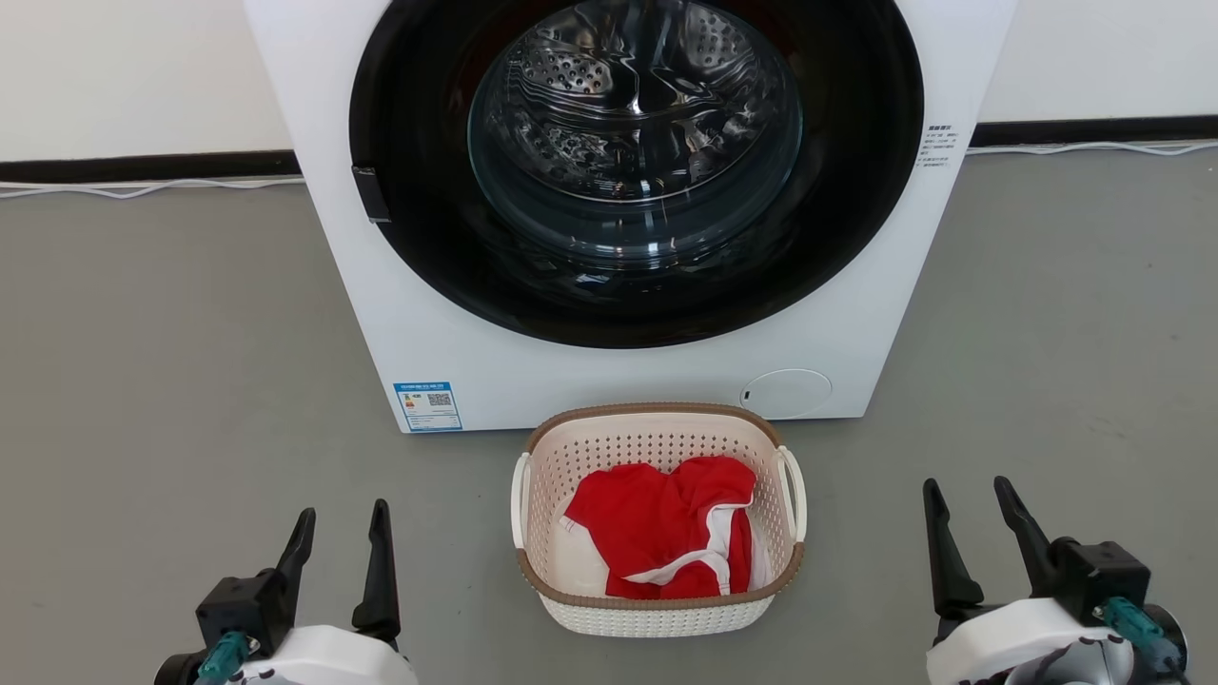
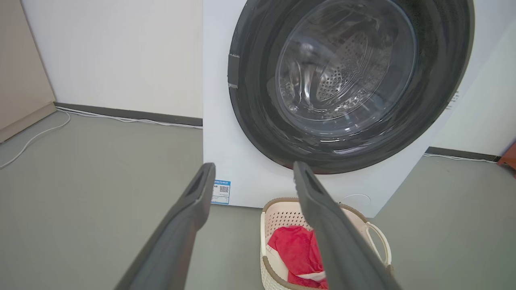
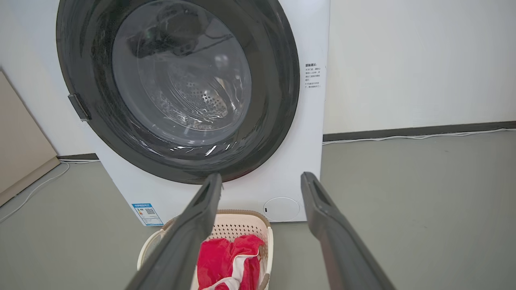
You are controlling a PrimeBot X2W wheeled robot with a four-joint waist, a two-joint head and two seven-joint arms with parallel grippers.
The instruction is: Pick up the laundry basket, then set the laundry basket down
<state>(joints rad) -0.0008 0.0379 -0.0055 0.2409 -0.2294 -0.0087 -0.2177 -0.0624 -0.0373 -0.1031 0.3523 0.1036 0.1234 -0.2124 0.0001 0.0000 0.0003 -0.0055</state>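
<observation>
Near the camera, the left hand [image 1: 343, 511] and right hand [image 1: 967, 485] hover high over the grey floor [image 1: 171, 381], fingers spread wide, holding nothing. The laundry basket [image 1: 657, 611] sits between the 2 hands, well apart from each, with a red garment [image 1: 666, 533] inside. A clean lift likely means closing on both white loop handles [image 1: 795, 504] together and rising level, though their finger room is hard to judge. Just behind stands the washer [image 1: 609, 381].

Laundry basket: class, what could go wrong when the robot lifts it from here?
The left pincer and right pincer are open, off to each side of the laundry basket; catching just one loop handle may tilt it and spill the red garment. The washer stands close behind; a forward swing could knock it.
</observation>
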